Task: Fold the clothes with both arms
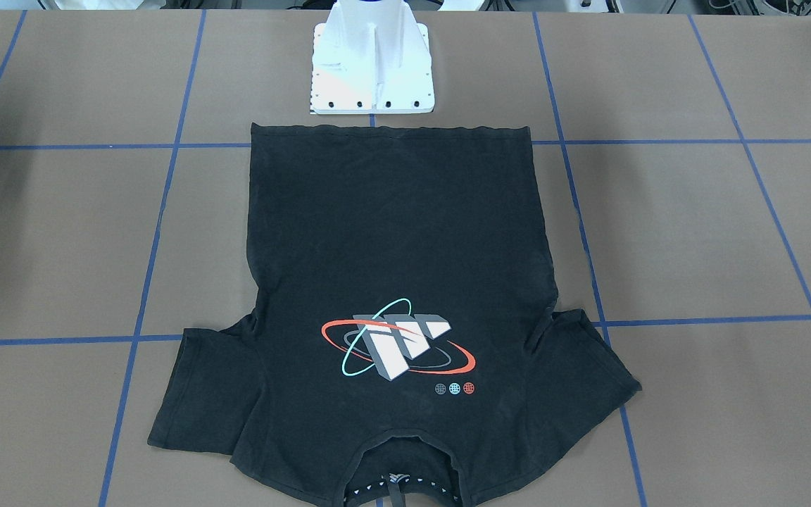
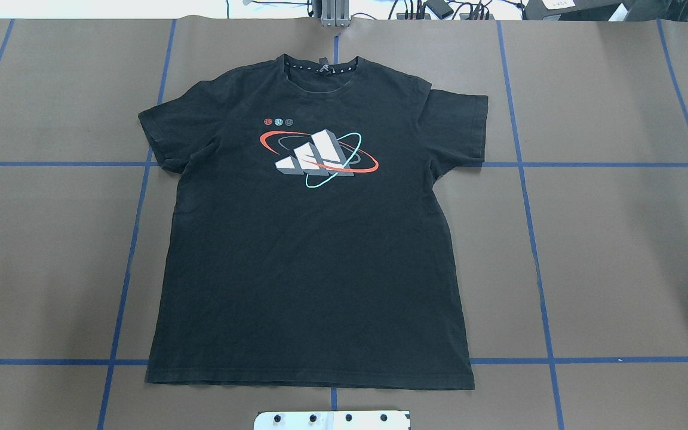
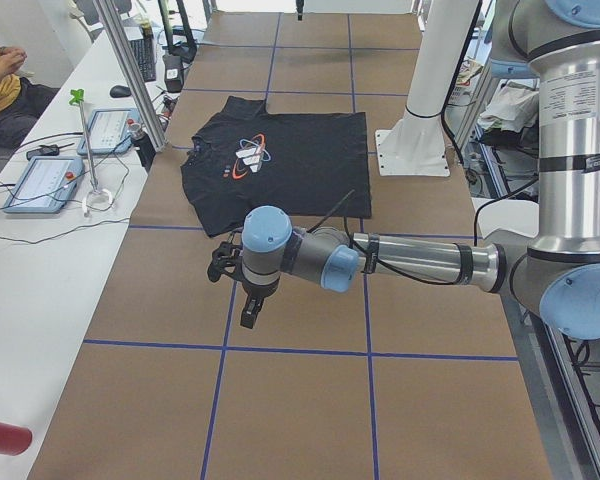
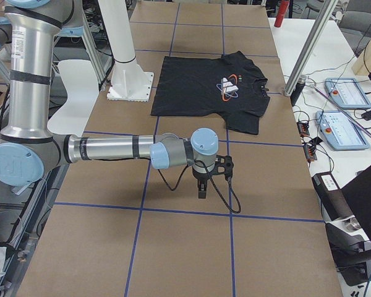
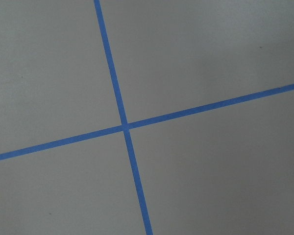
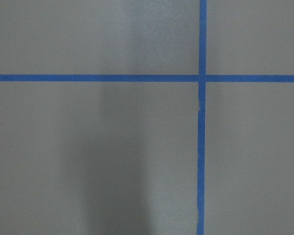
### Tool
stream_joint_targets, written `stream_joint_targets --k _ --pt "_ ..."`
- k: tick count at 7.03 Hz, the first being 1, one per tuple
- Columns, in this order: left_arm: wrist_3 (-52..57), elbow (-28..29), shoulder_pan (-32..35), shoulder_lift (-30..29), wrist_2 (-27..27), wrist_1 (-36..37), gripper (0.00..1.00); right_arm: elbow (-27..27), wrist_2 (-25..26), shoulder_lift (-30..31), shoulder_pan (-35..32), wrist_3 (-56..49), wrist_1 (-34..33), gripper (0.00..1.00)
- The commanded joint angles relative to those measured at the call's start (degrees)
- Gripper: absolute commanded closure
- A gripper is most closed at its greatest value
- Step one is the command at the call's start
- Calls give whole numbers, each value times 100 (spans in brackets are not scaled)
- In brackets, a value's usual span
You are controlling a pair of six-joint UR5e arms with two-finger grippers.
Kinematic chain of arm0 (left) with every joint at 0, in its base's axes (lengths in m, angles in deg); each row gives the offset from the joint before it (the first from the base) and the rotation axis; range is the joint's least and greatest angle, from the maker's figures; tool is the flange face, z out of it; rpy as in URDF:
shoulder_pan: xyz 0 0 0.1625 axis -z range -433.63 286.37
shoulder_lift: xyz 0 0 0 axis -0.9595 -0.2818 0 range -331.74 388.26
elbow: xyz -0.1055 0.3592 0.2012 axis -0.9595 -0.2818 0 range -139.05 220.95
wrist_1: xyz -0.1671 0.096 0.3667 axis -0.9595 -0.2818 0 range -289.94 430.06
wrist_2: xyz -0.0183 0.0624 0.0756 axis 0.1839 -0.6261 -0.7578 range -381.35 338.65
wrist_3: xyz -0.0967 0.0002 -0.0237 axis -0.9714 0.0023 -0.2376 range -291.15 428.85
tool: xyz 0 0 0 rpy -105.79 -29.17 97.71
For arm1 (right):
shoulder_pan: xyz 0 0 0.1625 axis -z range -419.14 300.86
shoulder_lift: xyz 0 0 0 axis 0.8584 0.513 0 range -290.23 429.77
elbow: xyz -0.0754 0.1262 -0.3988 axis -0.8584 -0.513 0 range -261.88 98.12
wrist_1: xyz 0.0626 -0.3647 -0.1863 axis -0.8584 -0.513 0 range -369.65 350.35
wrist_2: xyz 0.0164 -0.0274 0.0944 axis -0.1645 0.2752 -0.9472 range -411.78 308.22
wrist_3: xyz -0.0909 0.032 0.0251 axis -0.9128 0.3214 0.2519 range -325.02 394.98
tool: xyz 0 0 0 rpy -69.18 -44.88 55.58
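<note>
The black T-shirt (image 2: pixel 314 251) lies flat and spread out, print up, in the middle of the table, collar away from the robot and hem next to the pedestal. It also shows in the front-facing view (image 1: pixel 391 246) and in both side views (image 3: pixel 280 160) (image 4: pixel 204 86). My left gripper (image 3: pixel 248 318) hangs over bare table well off the shirt's sleeve side. My right gripper (image 4: pixel 201 193) hangs over bare table off the other side. Neither touches the shirt. I cannot tell whether either is open or shut. Both wrist views show only table and tape.
The brown table (image 2: pixel 619 251) carries a grid of blue tape lines (image 2: pixel 526 179). The white pedestal mount (image 1: pixel 374 70) stands at the shirt's hem. Side benches hold control tablets (image 3: pixel 40 180) (image 4: pixel 343 93). A seated person (image 3: pixel 0 80) is beside the left bench.
</note>
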Motion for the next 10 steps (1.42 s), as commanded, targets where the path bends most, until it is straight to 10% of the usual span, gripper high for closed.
stream_joint_targets --k 1,8,10 --pt "33 -142 6 131 -13 45 0 -6 3 23 -17 0 9 0" --pt "-37 -240 -12 264 83 -16 0 -67 -592 76 131 44 516 0" --pt "-10 -257 -29 299 92 -138 0 -469 -577 -720 403 585 579 0"
